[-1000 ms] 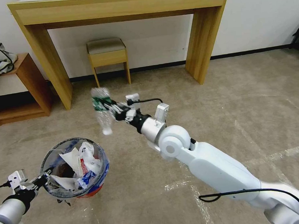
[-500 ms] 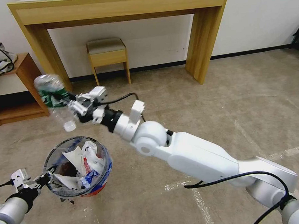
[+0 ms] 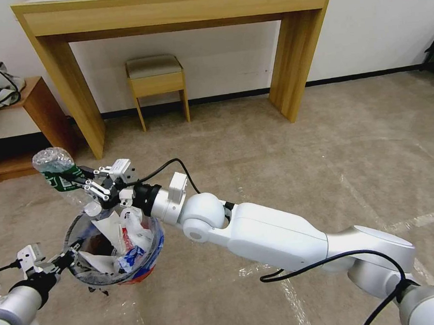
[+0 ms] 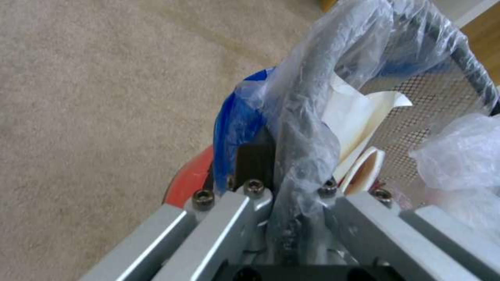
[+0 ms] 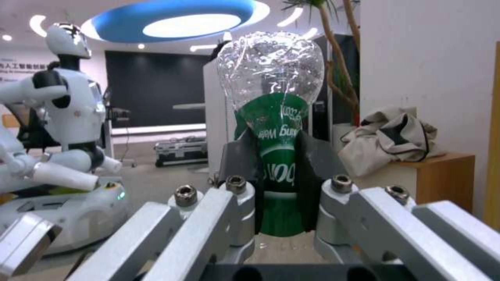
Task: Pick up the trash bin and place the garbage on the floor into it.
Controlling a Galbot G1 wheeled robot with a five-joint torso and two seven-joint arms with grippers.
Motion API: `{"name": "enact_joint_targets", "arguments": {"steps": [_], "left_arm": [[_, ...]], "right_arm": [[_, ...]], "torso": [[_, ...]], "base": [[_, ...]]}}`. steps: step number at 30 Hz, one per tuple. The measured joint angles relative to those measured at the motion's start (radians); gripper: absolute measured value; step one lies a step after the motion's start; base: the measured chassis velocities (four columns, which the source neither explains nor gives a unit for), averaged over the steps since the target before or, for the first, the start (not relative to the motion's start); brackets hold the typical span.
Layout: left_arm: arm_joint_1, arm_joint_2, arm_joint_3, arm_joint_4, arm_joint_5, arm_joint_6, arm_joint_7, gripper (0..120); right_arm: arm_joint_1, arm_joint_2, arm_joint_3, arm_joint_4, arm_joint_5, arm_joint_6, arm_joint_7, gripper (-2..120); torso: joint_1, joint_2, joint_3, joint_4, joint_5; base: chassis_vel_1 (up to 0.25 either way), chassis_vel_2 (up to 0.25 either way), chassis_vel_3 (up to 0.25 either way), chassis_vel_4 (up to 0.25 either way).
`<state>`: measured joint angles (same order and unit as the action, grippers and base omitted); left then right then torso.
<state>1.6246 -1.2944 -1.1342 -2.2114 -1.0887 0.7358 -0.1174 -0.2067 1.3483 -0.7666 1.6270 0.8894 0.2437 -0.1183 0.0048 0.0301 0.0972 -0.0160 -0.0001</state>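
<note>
The right gripper [image 3: 77,181] is clenched on a clear bottle [image 3: 58,172] at its green label, in the left middle of the head view; the bottle is held tilted, its cap end down and just above the far rim of the bin [image 3: 113,243]. In the right wrist view the bottle [image 5: 276,128] is seen pinched between the two dark pads [image 5: 240,171]. The left gripper [image 3: 67,260], at the lower left of the head view, is clamped on the bin's left rim, and the bin is held off the floor [image 3: 293,144]. In the left wrist view the bag-covered rim [image 4: 302,128] is gripped between the fingers. White paper and red wrappers [image 3: 121,235] are piled inside the bin.
</note>
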Motion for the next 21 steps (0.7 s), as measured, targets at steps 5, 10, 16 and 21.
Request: {"name": "enact_joint_targets", "arguments": {"steps": [5,10,16,21], "left_arm": [[0.0,0.0,0.0,0.0,-0.003,0.0,0.0,1],[0.0,-0.001,-0.001,0.0,-0.003,0.0,0.001,1],[0.0,0.0,-0.002,0.003,-0.004,0.0,0.001,1],[-0.004,-0.002,-0.001,0.008,-0.004,-0.001,0.002,1]], "right_arm": [[-0.016,0.0,-0.008,-0.02,-0.03,0.016,-0.024,11],[-0.024,0.0,-0.012,-0.032,-0.043,0.024,-0.035,11],[-0.034,0.0,-0.025,-0.046,-0.053,0.032,-0.045,11],[-0.047,0.0,-0.032,-0.051,-0.061,0.034,-0.046,11]], "torso": [[0.0,0.0,0.0,0.0,0.0001],[0.0,0.0,0.0,-0.0001,0.0001],[0.0,0.0,0.0,0.0,0.0001],[0.0,0.0,0.0,0.0,0.0001]], "base": [[0.0,0.0,0.0,0.0],[0.0,0.0,0.0,0.0],[0.0,0.0,0.0,0.0],[0.0,0.0,0.0,0.0]]}}
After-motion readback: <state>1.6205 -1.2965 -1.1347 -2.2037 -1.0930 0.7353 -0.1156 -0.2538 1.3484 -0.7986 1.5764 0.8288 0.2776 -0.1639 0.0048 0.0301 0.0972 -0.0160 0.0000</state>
